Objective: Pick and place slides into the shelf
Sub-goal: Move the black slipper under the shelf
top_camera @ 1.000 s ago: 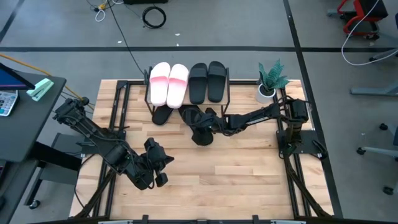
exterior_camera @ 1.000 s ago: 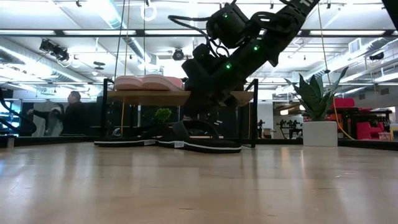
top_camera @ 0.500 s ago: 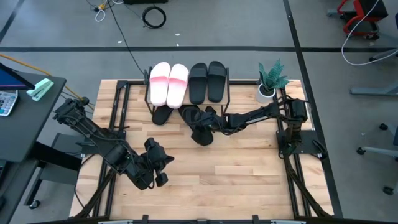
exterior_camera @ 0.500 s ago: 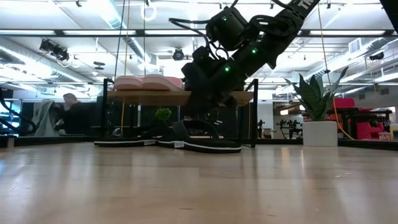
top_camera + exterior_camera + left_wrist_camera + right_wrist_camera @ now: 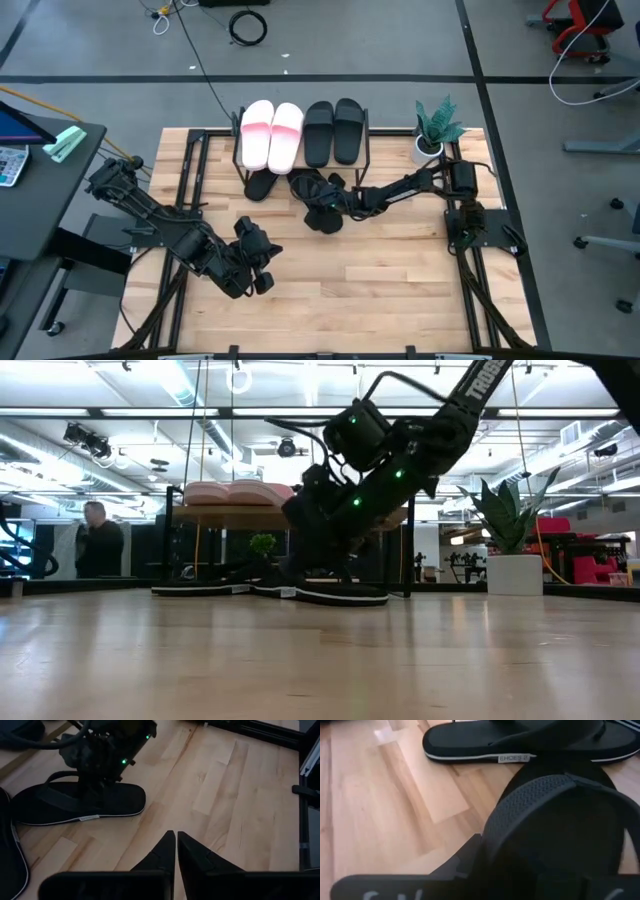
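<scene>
Shelf [image 5: 300, 150] stands at the far edge of the tabletop [image 5: 380, 280], centre-left. On its top board, side by side: two pale pink slides [image 5: 270, 133] on the left, two black slides [image 5: 332, 130] on the right. Low view shows the pink pair [image 5: 238, 492] lying flat on the wooden board.

One black slide [image 5: 260, 184] lies on the tabletop, partly under the shelf's near edge. One more black sandal lies just to its right, in front of the shelf. One of them, a thong-strap sandal [image 5: 520, 740] with a white edge line and a small label on the sole side, lies flat on the wood. The other, a wide-strap slide [image 5: 560, 820], is directly at the right tool.

Right arm reaches in from the right side, low over the tabletop. Right tool [image 5: 325, 212] is down on the wide-strap slide; one finger [image 5: 470, 855] shows beside the ribbed strap. It stands part open; cannot tell whether it grips the strap.

Left arm waits near the left side; left tool [image 5: 176, 852] hovers over bare wood, fingers closed to a narrow slit, holding nothing.

Potted plant [image 5: 436, 130] at the far right corner. A person [image 5: 98, 540] stands in the room beyond, left.
</scene>
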